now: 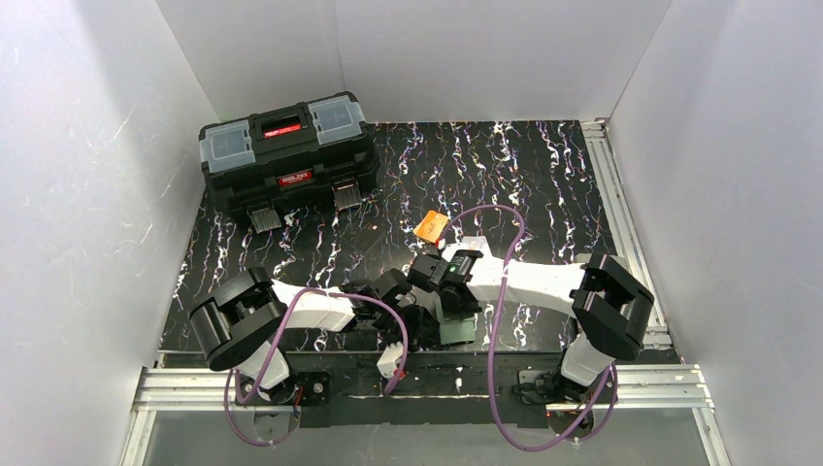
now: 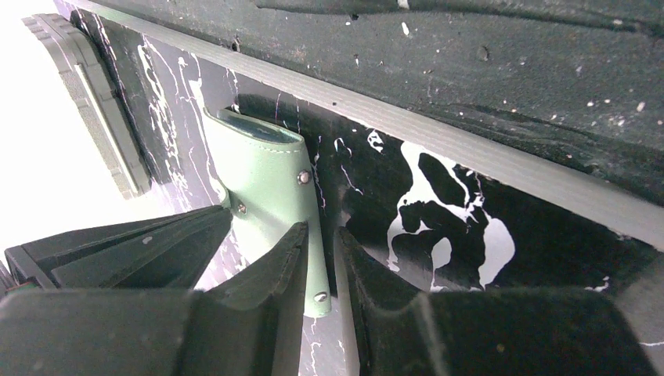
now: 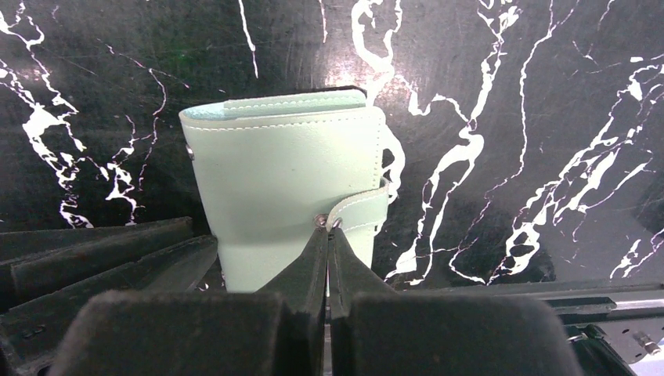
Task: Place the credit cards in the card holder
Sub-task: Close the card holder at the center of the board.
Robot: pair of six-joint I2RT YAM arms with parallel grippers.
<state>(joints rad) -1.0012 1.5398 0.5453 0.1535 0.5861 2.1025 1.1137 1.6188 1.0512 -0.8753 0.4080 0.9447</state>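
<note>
From above: shows the orange card (image 1: pixel 432 227) lying on the bench (image 1: pixel 543 184), apart from the wallet (image 1: pixel 457 332) down between the two wrists.

Left wrist: has the wallet's edge between the fingers of the left end effector (image 2: pixel 322 235); clamped or merely beside it, cannot tell.

Right wrist: finds the right end effector (image 3: pixel 329 233) closed, tips pinching the tab (image 3: pixel 362 210). Could drag the whole wallet along instead of popping the snap, given a loose left hold; could also slip off so thin a strap.
</note>
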